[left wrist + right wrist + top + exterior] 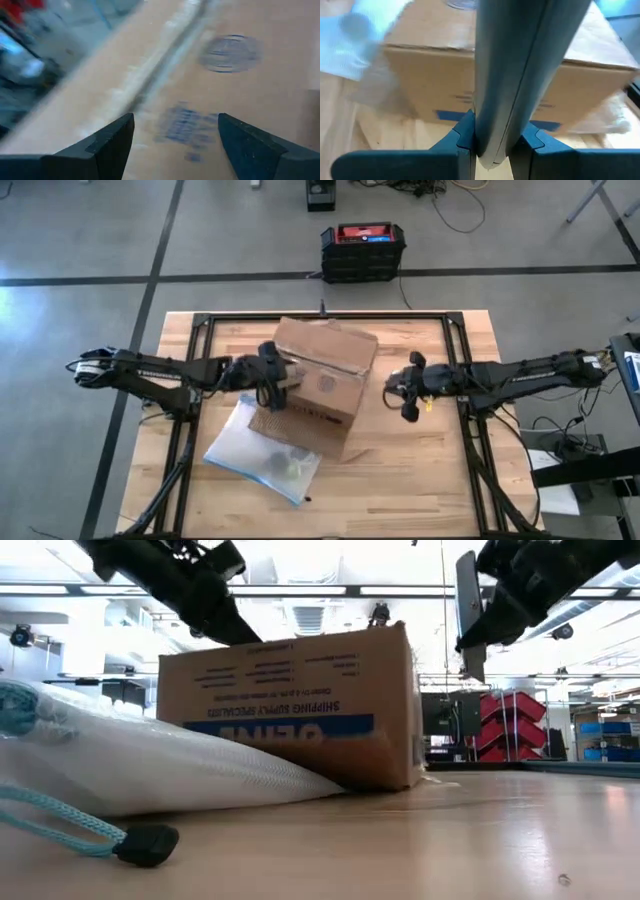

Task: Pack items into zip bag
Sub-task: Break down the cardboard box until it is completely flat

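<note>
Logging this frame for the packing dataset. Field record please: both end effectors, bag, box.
left end effector: open, above the cardboard box's left end
right end effector: shut on a flat grey piece, right of the box
cardboard box: mid-table, printed side facing the low view
zip bag: on the table, lying against the box
items: only a faint greyish patch visible inside the bag
</note>
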Available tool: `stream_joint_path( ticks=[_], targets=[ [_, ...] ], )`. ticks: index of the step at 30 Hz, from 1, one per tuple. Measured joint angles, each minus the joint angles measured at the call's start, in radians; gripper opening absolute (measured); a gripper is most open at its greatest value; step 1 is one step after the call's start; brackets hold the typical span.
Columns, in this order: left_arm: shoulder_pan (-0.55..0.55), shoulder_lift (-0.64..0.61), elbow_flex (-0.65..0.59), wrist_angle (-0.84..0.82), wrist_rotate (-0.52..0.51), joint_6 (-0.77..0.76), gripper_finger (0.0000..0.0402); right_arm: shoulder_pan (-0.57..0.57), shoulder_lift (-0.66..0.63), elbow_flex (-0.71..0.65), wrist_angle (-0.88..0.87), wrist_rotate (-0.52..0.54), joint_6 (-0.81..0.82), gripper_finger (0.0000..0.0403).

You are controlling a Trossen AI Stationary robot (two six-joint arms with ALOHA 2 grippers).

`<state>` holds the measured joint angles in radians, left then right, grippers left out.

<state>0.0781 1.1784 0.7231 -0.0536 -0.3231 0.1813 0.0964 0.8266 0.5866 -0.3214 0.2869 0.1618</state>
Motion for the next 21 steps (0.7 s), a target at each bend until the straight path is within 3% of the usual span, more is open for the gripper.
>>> stream_joint_path(
  ticks=[6, 10, 12, 17, 19, 21],
  targets=[
    [0.076, -0.004, 0.03, 0.114, 0.077, 0.077, 0.0273, 0.029, 0.05, 0.054, -0.003, 0.079, -0.022, 0.0052],
    [-0.036, -0.005, 0.059, 0.112, 0.171, 0.011, 0.0273, -0.081, 0.071, 0.114, -0.047, 0.141, -0.111, 0.0052],
    [-0.13, -0.005, 0.06, 0.108, 0.117, -0.006, 0.0273, -0.16, 0.074, 0.137, -0.049, 0.145, -0.168, 0.0052],
    [-0.386, 0.023, 0.052, 0.049, -0.164, -0.133, 0.0273, -0.376, 0.107, 0.156, 0.004, 0.142, -0.377, 0.0052],
    [-0.445, 0.053, 0.038, 0.014, -0.222, -0.23, 0.0273, -0.451, 0.147, 0.156, 0.083, 0.097, -0.448, 0.0052],
    [-0.477, 0.085, 0.024, 0.004, -0.239, -0.345, 0.0273, -0.515, 0.201, 0.155, 0.144, -0.016, -0.483, 0.0052]
  ],
)
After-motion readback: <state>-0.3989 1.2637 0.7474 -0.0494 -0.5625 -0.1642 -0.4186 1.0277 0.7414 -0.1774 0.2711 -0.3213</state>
